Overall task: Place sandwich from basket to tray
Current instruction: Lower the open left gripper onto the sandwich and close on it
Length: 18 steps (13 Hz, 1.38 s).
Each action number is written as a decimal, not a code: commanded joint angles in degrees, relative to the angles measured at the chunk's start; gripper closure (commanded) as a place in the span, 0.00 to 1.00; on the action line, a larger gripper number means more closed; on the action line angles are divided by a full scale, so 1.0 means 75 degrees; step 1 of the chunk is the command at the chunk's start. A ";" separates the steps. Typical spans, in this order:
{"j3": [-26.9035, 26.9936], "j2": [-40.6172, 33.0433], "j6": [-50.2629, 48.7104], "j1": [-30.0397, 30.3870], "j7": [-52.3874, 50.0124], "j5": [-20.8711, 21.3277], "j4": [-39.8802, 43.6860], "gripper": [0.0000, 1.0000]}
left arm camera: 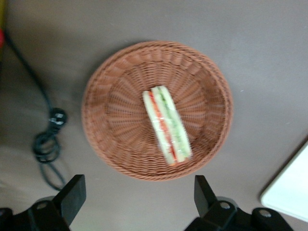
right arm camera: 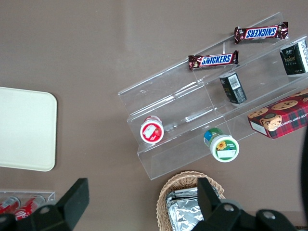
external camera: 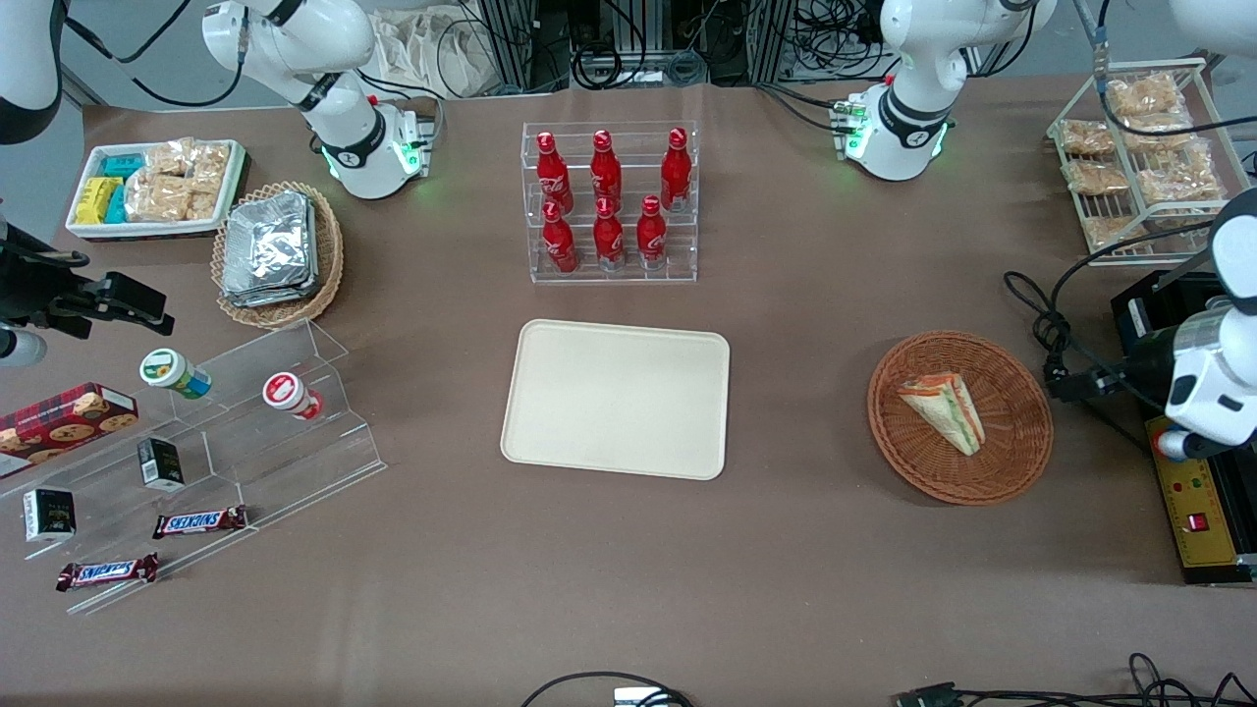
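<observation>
nothing of the task is done yet: the sandwich (left arm camera: 166, 125) lies in the round wicker basket (left arm camera: 103, 115), and the tray (external camera: 617, 398) on the tabletop is bare. the gripper (left arm camera: 139, 192) hovers above the basket, jaws spread and holding nothing; grasping, carrying and placing all remain.

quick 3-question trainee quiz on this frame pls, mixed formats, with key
1. True or false: the sandwich already lies on the tray.
2. The left arm's end effector is: A) shut on the sandwich, B) open, above the basket, C) on the tray.
3. Fill in: six red ___ stand in the clear rack, farther from the front camera than the tray.

Key: 1 false, it lies in the basket; 2 B; 3 bottles.
</observation>
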 commanded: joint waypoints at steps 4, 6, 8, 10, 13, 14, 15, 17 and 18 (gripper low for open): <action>-0.0036 0.1062 0.0402 -0.0380 -0.1280 -0.0712 0.0077 0.01; -0.0036 0.1461 0.0588 -0.0438 -0.1364 -0.0806 0.0054 0.01; -0.0036 0.1650 0.0601 -0.0451 -0.1294 -0.0759 -0.0016 0.00; -0.0036 0.1813 0.0624 -0.0439 -0.1317 -0.0805 -0.0017 0.00; -0.0036 0.2177 0.0905 -0.0427 -0.1317 -0.0806 -0.0028 0.00; -0.0036 0.2282 0.0917 -0.0427 -0.1329 -0.0817 -0.0029 0.00; -0.0036 0.2388 0.0941 -0.0427 -0.1352 -0.0817 -0.0029 0.00; -0.0036 0.2564 0.0999 -0.0439 -0.1341 -0.0817 -0.0052 0.00; -0.0036 0.2588 0.0999 -0.0416 -0.1341 -0.0817 -0.0098 0.00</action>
